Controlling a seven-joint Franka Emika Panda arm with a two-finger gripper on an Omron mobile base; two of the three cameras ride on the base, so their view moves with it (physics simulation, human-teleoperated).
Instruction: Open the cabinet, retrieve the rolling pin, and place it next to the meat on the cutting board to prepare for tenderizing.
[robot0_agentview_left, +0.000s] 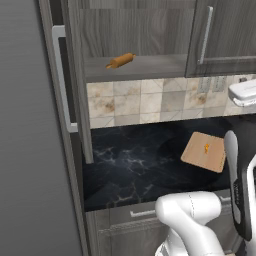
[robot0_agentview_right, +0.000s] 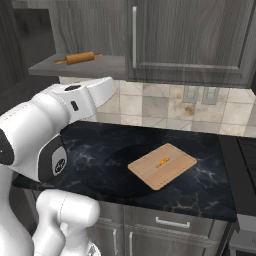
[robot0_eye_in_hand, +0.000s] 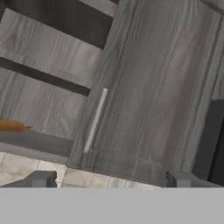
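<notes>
**Rolling pin lies on the open cabinet's shelf, claw empty and apart**

The small orange-brown wooden rolling pin (robot0_agentview_left: 120, 60) lies flat on the bottom shelf of the wide dark grey wood-grain wall cabinet (robot0_agentview_left: 135, 30), in the left half, where the door stands swung open. Its long axis runs roughly along the shelf: in the left base view the right end sits slightly higher and farther back, while in the right base view (robot0_agentview_right: 79, 58) it looks close to level. It is a smooth cylinder with a narrower knob at each end.

The cabinet's right door (robot0_agentview_right: 190, 35) is closed, its long silver bar handle (robot0_agentview_right: 134, 36) upright.

Below, on the black marbled countertop (robot0_agentview_left: 135, 160), the flat light tan wooden cutting board (robot0_agentview_right: 162, 165) carries a small orange piece of meat (robot0_agentview_right: 162, 162) near its middle.

In the hand view the two-finger gripper (robot0_eye_in_hand: 111, 180) faces the closed door, fingertips (robot0_eye_in_hand: 39, 179) well apart, holding nothing; the pin's end (robot0_eye_in_hand: 13, 126) shows at the left edge.
</notes>
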